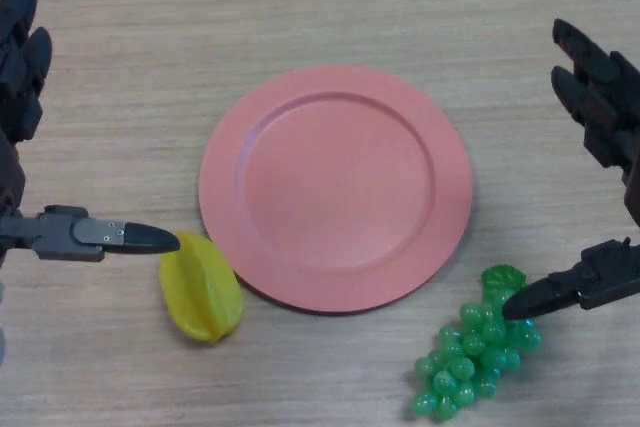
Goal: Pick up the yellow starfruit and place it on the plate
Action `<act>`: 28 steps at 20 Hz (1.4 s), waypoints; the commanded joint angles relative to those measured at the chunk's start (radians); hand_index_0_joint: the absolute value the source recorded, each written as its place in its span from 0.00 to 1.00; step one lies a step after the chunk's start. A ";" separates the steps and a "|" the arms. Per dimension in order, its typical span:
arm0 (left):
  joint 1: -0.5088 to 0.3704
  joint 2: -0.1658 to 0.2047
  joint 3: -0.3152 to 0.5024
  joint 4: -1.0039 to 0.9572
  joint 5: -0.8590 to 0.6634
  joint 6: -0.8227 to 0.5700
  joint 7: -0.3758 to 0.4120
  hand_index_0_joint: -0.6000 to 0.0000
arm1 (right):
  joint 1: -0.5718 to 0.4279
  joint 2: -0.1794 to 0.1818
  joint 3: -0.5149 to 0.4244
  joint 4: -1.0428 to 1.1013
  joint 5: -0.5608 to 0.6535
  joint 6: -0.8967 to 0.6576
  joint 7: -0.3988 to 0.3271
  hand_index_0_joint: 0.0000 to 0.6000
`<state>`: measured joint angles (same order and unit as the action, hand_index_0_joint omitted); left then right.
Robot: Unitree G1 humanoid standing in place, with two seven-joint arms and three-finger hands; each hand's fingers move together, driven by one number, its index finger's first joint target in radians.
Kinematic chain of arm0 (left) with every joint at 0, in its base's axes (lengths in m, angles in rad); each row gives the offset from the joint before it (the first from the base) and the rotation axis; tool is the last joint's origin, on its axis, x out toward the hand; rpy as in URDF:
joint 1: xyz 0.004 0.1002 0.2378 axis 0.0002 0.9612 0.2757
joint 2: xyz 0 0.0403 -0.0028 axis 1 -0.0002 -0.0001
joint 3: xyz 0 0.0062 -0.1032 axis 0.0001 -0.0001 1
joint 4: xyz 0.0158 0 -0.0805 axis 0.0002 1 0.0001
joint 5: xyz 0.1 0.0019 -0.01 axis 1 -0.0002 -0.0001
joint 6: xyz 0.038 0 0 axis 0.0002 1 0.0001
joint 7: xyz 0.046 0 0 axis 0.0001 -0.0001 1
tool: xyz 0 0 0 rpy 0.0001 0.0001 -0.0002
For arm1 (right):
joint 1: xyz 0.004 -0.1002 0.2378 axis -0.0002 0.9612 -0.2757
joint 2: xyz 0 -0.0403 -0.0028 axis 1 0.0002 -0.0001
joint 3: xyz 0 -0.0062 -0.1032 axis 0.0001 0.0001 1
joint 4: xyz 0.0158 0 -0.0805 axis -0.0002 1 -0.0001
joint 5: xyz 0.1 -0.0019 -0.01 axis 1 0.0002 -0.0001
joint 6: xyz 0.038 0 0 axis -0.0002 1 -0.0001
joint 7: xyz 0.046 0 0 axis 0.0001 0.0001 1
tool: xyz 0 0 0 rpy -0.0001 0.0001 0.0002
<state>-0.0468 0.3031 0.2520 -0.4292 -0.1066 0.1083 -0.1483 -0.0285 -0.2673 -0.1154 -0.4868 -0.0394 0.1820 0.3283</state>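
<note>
A yellow starfruit (201, 288) lies on the wooden table, touching the lower-left rim of a round pink plate (335, 185) that holds nothing. My left hand (22, 57) is at the left edge, open, its fingers straight and pointing up the view. Its thumb tip (140, 237) reaches right to just above the starfruit's top-left corner. My right hand (600, 97) is open at the right edge, thumb (570, 292) pointing left over the grapes.
A bunch of green grapes (470, 347) lies on the table below the plate's lower right, under my right thumb tip. Bare wooden tabletop (300, 7) surrounds the plate on all sides.
</note>
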 commanded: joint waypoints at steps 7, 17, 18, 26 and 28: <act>-0.002 0.017 0.045 -0.079 -0.037 -0.065 -0.002 1.00 | -0.020 -0.020 -0.044 -0.079 0.028 -0.093 -0.065 0.00; 0.143 -0.032 0.033 -0.060 0.153 -0.111 -0.163 1.00 | -0.067 -0.009 0.004 -0.022 0.054 -0.078 -0.119 0.00; 0.165 -0.048 0.021 -0.036 0.199 -0.135 -0.138 1.00 | -0.085 -0.003 0.024 0.004 0.058 -0.086 -0.131 0.00; 0.115 -0.043 -0.114 0.217 0.366 -0.185 0.032 1.00 | -0.118 0.004 0.037 0.046 0.073 -0.065 -0.142 0.00; 0.088 -0.045 -0.149 0.258 0.344 -0.162 0.044 1.00 | -0.120 -0.002 0.027 0.037 0.094 -0.047 -0.149 0.00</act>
<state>0.0605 0.2298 0.0677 -0.1292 0.2631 0.0430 -0.1591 -0.1140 -0.2505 -0.0287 -0.3907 0.0007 0.2078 0.2222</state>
